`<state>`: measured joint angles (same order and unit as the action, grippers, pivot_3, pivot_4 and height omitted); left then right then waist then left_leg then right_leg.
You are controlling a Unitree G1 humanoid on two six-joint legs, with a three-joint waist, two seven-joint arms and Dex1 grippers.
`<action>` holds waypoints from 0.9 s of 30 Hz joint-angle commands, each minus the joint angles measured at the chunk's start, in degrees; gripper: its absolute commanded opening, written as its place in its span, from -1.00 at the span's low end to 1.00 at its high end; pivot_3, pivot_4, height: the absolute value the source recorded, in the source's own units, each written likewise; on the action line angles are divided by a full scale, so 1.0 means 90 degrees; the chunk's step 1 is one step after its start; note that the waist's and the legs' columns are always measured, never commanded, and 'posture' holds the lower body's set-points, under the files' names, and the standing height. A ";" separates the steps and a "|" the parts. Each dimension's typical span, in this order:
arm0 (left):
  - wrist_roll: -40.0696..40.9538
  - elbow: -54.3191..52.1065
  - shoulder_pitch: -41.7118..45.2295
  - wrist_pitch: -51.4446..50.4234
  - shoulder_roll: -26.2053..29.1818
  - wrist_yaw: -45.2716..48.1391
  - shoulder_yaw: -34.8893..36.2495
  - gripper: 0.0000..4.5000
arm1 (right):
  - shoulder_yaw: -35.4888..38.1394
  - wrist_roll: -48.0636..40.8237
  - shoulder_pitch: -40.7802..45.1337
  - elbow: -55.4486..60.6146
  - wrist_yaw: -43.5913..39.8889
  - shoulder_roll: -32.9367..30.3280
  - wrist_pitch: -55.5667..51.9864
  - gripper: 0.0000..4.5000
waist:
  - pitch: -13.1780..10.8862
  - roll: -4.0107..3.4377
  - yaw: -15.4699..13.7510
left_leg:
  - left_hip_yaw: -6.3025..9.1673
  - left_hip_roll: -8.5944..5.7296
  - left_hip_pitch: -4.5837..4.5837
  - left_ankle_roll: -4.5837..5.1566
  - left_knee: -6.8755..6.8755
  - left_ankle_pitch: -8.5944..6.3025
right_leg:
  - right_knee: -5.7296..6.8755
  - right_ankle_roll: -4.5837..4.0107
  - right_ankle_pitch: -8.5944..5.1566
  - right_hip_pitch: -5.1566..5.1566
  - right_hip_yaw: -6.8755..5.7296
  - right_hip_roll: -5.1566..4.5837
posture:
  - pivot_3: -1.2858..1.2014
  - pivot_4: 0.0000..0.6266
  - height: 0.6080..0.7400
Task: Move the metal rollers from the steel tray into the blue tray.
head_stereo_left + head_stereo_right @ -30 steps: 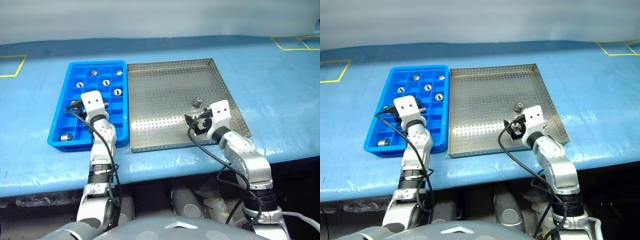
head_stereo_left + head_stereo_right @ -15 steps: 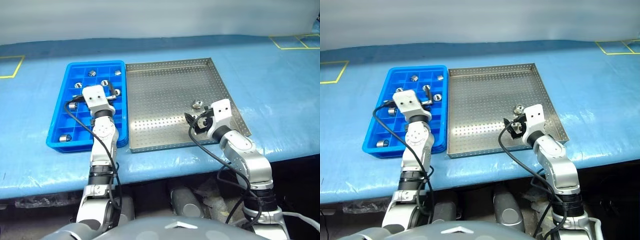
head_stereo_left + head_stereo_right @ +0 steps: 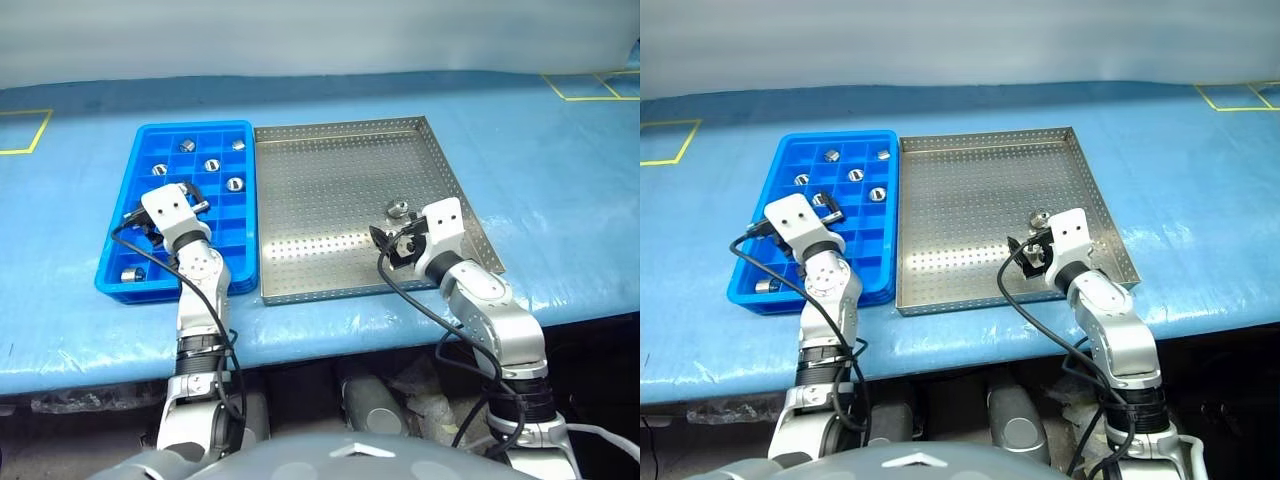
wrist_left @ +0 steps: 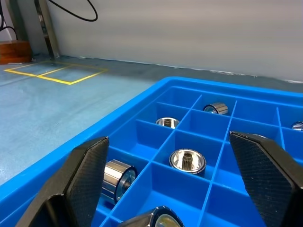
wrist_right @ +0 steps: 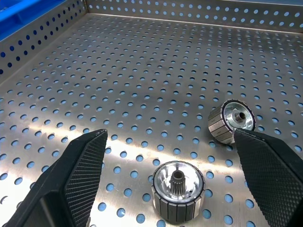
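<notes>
head view: two metal rollers [image 3: 397, 209] left in steel tray [image 3: 340, 180], at 11 o'clock off right gripper [image 3: 392, 245]; right wrist: jaws wide, empty, nearer roller [image 5: 177, 191] upright dead ahead; left wrist: left gripper [image 4: 175, 189] wide, empty over blue tray [image 4: 142, 101]

Bright blue plastic for the blue tray [image 3: 247, 190], its inside cut into a grid of small square compartments

Dull grey sheet metal for the steel tray [image 3: 330, 200], dotted all over with rows of small round holes, walls included, blue showing through the holes in the right wrist view

Shiny silver for the metal rollers [image 5: 178, 190], with darker ribbed sides, a mirror-bright face and a dark hollow centre

Black, finely cross-hatched fingers [image 4: 85, 177] on the left gripper [image 4: 175, 184], same weave on the right gripper [image 5: 177, 182]

Blue cloth over the table [image 3: 560, 170], marked with thin yellow line squares [image 3: 22, 131] towards the far corners

Pale grey for the wall [image 3: 320, 40] behind
</notes>
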<state>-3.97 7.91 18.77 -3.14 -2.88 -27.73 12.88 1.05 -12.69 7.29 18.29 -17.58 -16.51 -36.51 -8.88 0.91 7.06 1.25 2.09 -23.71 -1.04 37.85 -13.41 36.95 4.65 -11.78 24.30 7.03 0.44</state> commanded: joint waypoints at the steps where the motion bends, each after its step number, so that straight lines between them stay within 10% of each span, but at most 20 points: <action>1: 0.0095 -0.0200 0.0038 0.0064 -0.0003 0.0177 -0.0054 0.98 | 0.0045 -0.0055 0.0097 0.0229 -0.0059 -0.0049 0.0092 1.00 | 0.0000 0.0001 -0.0004 | 0.0000 0.0000 0.0000 0.0000 0.0000 0.0000 | 0.0000 0.0000 0.0000 0.0000 0.0000 0.0000 | -0.05 -0.52 1.00; 13: 0.2505 -0.0910 -0.0121 0.1085 -0.0154 0.3850 -0.0787 0.98 | 0.0647 -0.1680 0.0496 0.0441 -0.0268 0.0809 -0.0313 1.00 | -0.0001 -0.0001 0.0036 | -0.0001 0.0003 0.0000 0.0000 -0.0002 0.0000 | 0.0000 -0.0002 -0.0001 0.0001 0.0001 0.0003 | -0.05 -0.52 1.00; 27: 0.5288 -0.1741 -0.0566 -0.0949 -0.0184 0.6660 -0.1671 0.98 | 0.1466 -0.4773 0.1514 -0.0318 0.0613 0.1944 -0.1979 1.00 | -0.0002 -0.0004 0.0116 | 0.0005 0.0005 -0.0006 0.0006 0.0000 -0.0003 | -0.0003 -0.0006 -0.0004 0.0002 -0.0004 0.0005 | -0.05 -0.52 1.00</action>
<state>40.64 -4.40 13.85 -9.77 -3.77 29.98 -1.12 13.46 -52.63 19.58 15.39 -13.04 0.68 -53.24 -8.89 0.87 8.11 1.29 2.14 -23.76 -0.99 37.85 -13.43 36.92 4.59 -11.82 24.32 7.00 0.49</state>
